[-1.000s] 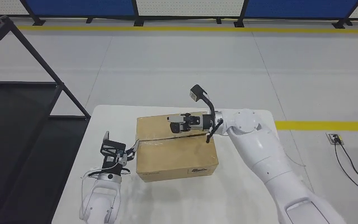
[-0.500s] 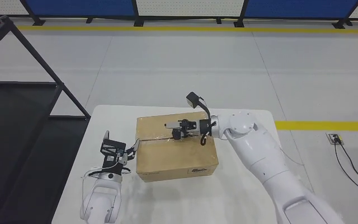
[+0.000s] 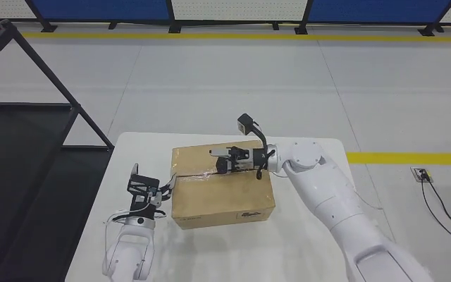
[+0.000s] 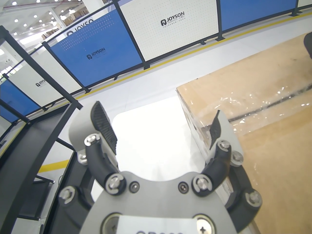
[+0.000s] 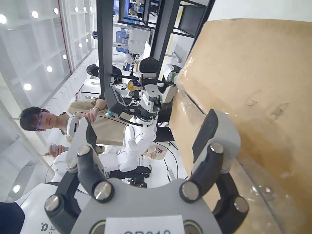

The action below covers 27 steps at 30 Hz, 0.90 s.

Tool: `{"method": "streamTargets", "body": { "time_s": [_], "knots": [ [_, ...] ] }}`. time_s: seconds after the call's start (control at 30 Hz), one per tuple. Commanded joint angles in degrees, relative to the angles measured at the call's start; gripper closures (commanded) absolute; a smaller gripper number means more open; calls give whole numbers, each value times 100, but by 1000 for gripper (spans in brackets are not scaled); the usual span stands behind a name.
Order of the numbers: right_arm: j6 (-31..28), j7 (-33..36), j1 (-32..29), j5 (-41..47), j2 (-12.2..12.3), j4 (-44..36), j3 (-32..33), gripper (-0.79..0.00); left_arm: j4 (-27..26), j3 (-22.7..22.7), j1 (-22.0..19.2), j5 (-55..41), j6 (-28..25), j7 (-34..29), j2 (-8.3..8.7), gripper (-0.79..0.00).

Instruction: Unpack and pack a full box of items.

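A closed cardboard box stands mid-table, with clear tape along its top seam. My right gripper lies sideways over the far half of the lid, open and holding nothing. In the right wrist view the right gripper has one finger against the box and the other off the lid. My left gripper is at the box's left end, open. In the left wrist view the left gripper has one finger at the taped edge of the box.
The white table has bare room to the left of and in front of the box. A black metal frame stands just off the table's left side. The floor beyond the far edge is open.
My right gripper has shifted slightly over the lid, nearer the seam, and stays open. The left arm and the box have not moved.
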Motion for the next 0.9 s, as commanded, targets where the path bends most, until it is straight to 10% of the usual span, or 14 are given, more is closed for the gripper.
{"method": "streamTargets", "body": {
  "time_s": [0.0, 0.23, 0.3, 0.6, 0.87],
  "knots": [
    [70, -54, 0, -17, -47, -4, -81, -785, -2, -4, 4, -14, 36, -2, -1, -785],
    [244, -255, 134, -431, -249, 227, -498, -785, 14, -37, 8, -74, 71, -10, 2, -785],
    [255, -280, 185, -534, -287, 334, -568, -382, 22, -39, 3, -89, 64, -19, 2, -785],
    [201, -127, 323, -659, -290, 674, -534, -139, 43, -48, -52, -153, 0, -50, 8, -785],
    [553, -77, 411, -967, -243, 770, -534, -120, -9, -80, -76, -207, -10, -59, 15, -785]
  ]
}}
